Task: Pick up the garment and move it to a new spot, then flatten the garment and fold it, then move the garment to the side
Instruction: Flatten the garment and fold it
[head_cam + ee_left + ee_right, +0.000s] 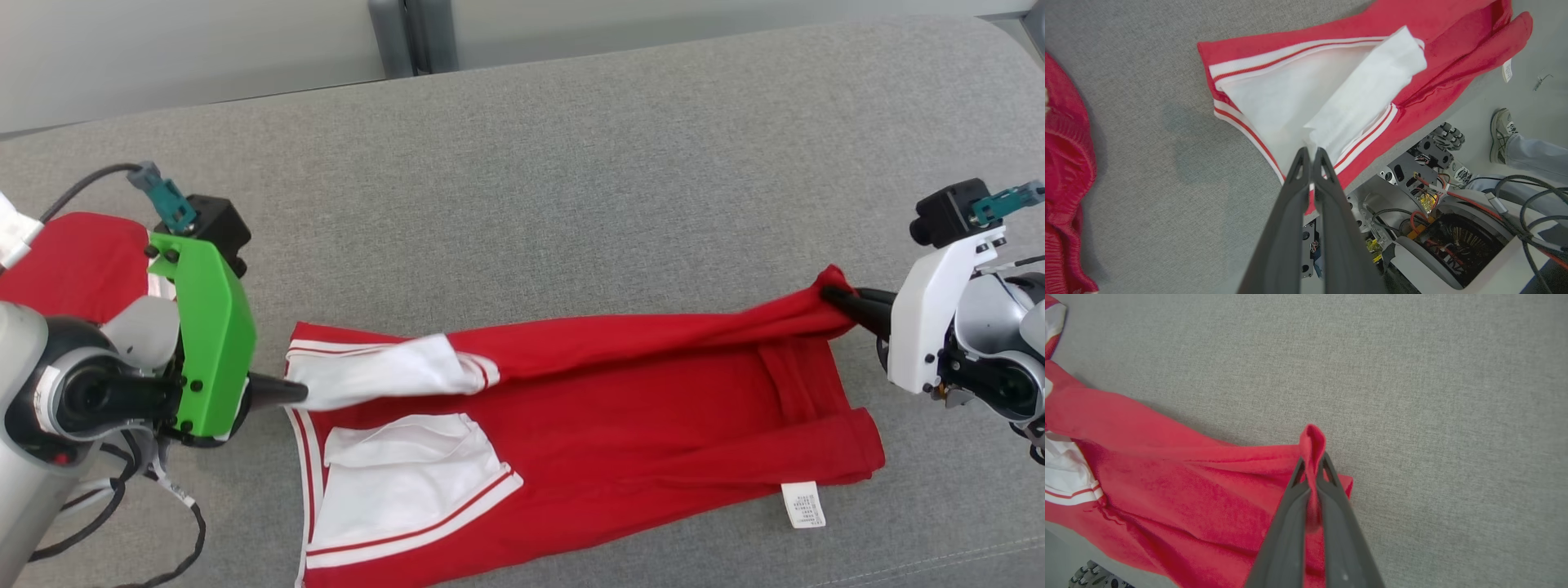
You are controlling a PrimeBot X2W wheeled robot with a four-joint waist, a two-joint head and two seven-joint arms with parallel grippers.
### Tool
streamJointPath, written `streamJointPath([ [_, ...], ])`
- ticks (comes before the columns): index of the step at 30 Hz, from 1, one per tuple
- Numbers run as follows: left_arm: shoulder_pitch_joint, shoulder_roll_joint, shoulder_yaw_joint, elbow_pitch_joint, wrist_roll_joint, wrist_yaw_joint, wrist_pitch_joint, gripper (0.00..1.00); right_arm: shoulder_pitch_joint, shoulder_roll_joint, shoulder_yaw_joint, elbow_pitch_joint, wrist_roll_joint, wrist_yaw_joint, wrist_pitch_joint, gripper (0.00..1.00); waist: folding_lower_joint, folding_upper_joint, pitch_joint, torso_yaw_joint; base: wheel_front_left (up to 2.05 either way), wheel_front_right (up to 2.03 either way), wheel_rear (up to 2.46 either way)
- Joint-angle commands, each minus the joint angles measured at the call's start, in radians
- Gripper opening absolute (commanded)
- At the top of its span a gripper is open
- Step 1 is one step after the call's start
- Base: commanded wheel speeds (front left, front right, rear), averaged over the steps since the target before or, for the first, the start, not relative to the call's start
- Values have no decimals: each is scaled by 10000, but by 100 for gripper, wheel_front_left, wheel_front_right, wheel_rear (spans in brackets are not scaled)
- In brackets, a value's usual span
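Observation:
A red garment [620,408] with white panels and red-and-white striped trim is stretched across the grey surface, part of it hanging over the near edge. My left gripper [295,392] is shut on a white flap at the garment's left end, seen close up as white cloth [1363,94] pinched at the left gripper's tips [1310,152]. My right gripper [833,294] is shut on a red corner at the right end; the pinched red fold [1312,443] pokes up between the right gripper's tips [1312,461]. The upper edge of the garment is lifted taut between both grippers.
A second red cloth [73,261] lies at the far left of the grey surface [571,163]. A white care label [803,504] hangs off the garment's lower right. Below the near edge are the robot's base with cables [1453,228] and a person's foot [1500,130].

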Motion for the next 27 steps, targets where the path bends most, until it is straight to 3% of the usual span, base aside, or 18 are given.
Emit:
streamJointPath([
  [1, 206, 114, -41, -126, -80, 93, 117, 0, -113, -103, 132, -113, 151, 5, 165, 0, 0, 0, 13, 7, 0, 0, 0],
  [10, 816, 152, -308, -601, -473, 402, 509, 0, -679, -372, 984, -186, 518, 5, 746, 0, 0, 0, 113, 37, 0, 0, 0],
  [21, 1250, 31, -591, -608, -510, 369, 580, 0, -1137, -319, 1838, 264, 692, 5, 546, 0, 0, 0, 306, 45, 0, 0, 0],
  [23, 1340, 5, -654, -578, -459, 352, 527, 0, -1194, -330, 1994, 283, 774, 5, 554, 14, 0, 0, 305, 24, 0, 0, 0],
  [24, 1390, -12, -682, -548, -432, 336, 485, 0, -1189, -330, 2084, 306, 856, 5, 599, 35, 0, 0, 288, 5, 0, 0, 0],
  [25, 1427, -25, -694, -528, -410, 313, 446, 0, -1190, -335, 2153, 332, 890, 5, 645, 35, 0, 0, 270, -11, 0, 0, 0],
  [26, 1463, -38, -704, -488, -383, 293, 417, 43, -1211, -346, 2246, 351, 943, 5, 673, 100, 0, 0, 242, -31, 0, 0, 0],
  [27, 1487, -48, -727, -469, -384, 255, 407, 55, -1232, -356, 2315, 351, 984, 5, 700, 100, 0, 0, 221, -47, 0, 0, 0],
])
